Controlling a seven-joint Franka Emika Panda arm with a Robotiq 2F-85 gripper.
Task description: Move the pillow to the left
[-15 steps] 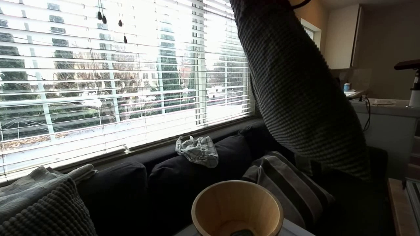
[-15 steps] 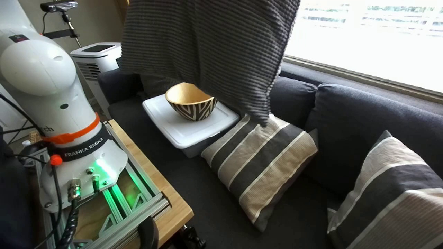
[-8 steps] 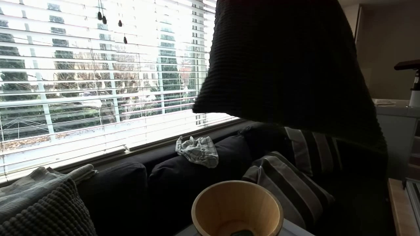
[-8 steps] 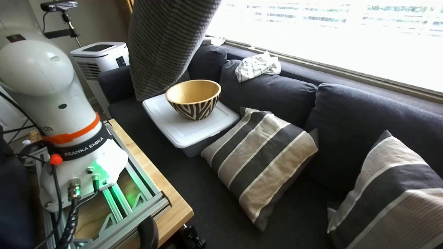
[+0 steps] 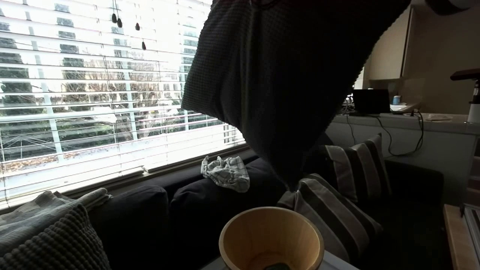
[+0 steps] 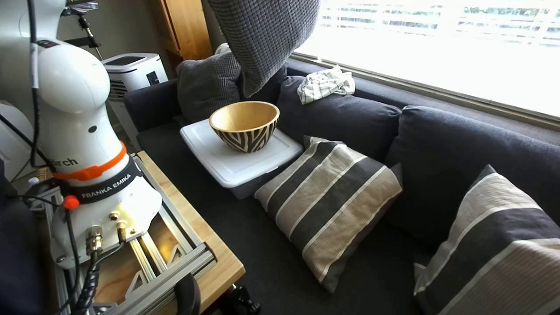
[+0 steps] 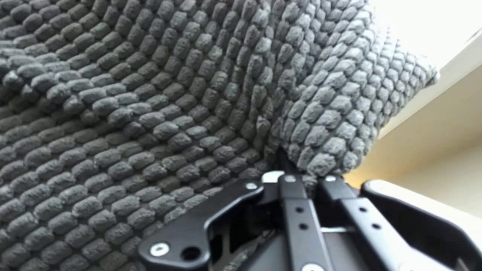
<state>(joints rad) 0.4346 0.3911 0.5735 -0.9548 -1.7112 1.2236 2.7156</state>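
1. Pillow [image 6: 271, 39] and arm [image 6: 72, 83] have both swung since half a second ago; in an exterior view the pillow has risen and shifted toward the window [image 6: 393, 52], uncovering a grey cushion [image 6: 205, 85].
2. Nearest, the arm's base stands inside the long edge of the tabletop [image 6: 187, 210].
3. Past that edge, a strip of sofa [image 6: 275, 267] seat gives room as far as the box [image 6: 232, 168].
4. The box sits opposite the far half of the long edge; a bowl [image 6: 247, 140] stands on its lid, lid margin showing at front and sides.
5. A striped cushion [image 6: 326, 201] lies just beside the box, out from the tabletop's near corner; a second cushion [image 6: 498, 258] stands farther along.
6. The gripper [image 7: 309, 180] is clamped on the pillow: in the wrist view its fingers [image 7: 290, 180] stand close together, fabric bunched between them, tips sunk in the fold.
7. The pillow hangs tilted in the air above the sofa, beyond the long edge; its lowest corner shows just above the bowl's rim in both exterior views, the depth between them unclear.
8. Farthest, the grey cushion leans in the sofa's corner and a cloth [image 6: 326, 85] drapes over the back below the window.
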